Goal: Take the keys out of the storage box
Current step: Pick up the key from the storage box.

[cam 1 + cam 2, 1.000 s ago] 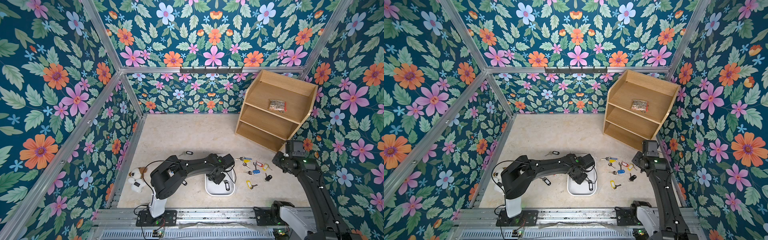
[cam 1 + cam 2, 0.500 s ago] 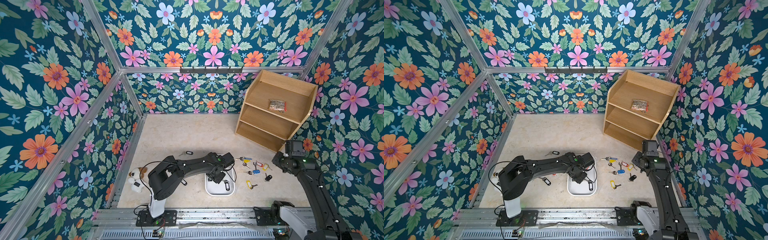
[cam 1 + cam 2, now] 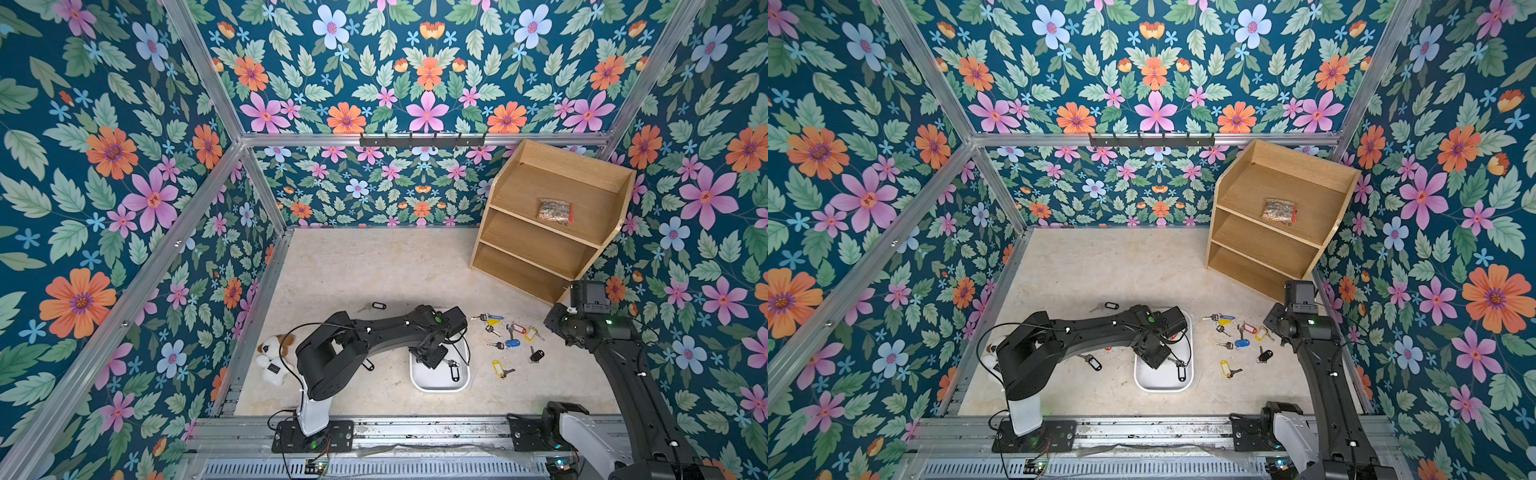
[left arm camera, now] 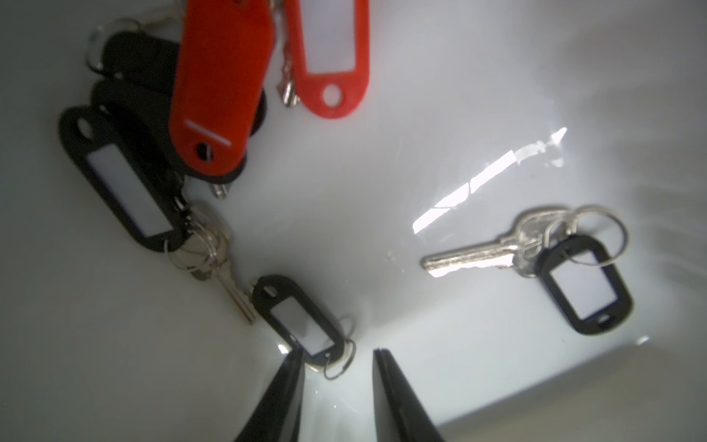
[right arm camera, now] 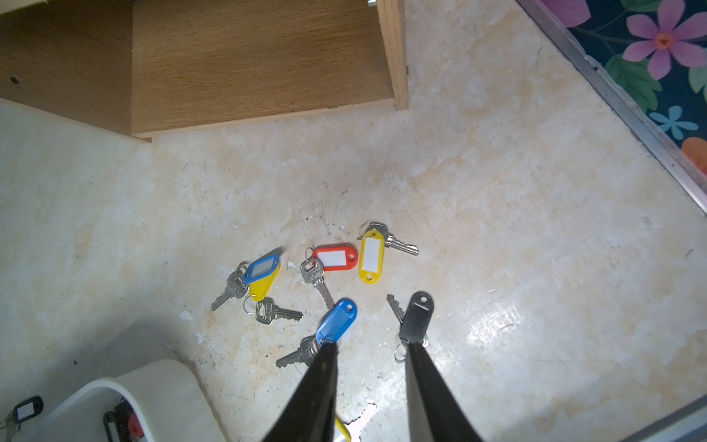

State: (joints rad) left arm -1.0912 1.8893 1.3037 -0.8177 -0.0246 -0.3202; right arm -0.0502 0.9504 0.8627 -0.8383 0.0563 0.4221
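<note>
**Step in hand:** picking one key out of the storage box [image 3: 436,384], which sits on the worktop [image 3: 374,270] ahead of the left arm's base.

**Left arm:** it reaches low and forward, with the wrist bent down into the box. The left gripper [image 4: 336,352] has its jaws apart and clamped on nothing. The ring of a black-tagged key [image 4: 294,317] lies between the tips on the box floor.

**Box contents:** red-tagged keys [image 4: 329,57] are heaped with black-tagged ones, and a lone key [image 4: 581,283] lies apart from them.

**Progress:** judged partly done. A cluster of keys [image 5: 334,258] lies on the worktop beside the box, toward the wooden shelf unit [image 5: 248,57].

**Right arm:** it is raised, with the wrist pointing down over that cluster. The right gripper [image 5: 371,346] has its jaws apart and empty.

**Next move, as judged:** lower the left jaws slightly, close them on the ring or tag, then lift clear of the rim. The thin ring may slip from the grip.
</note>
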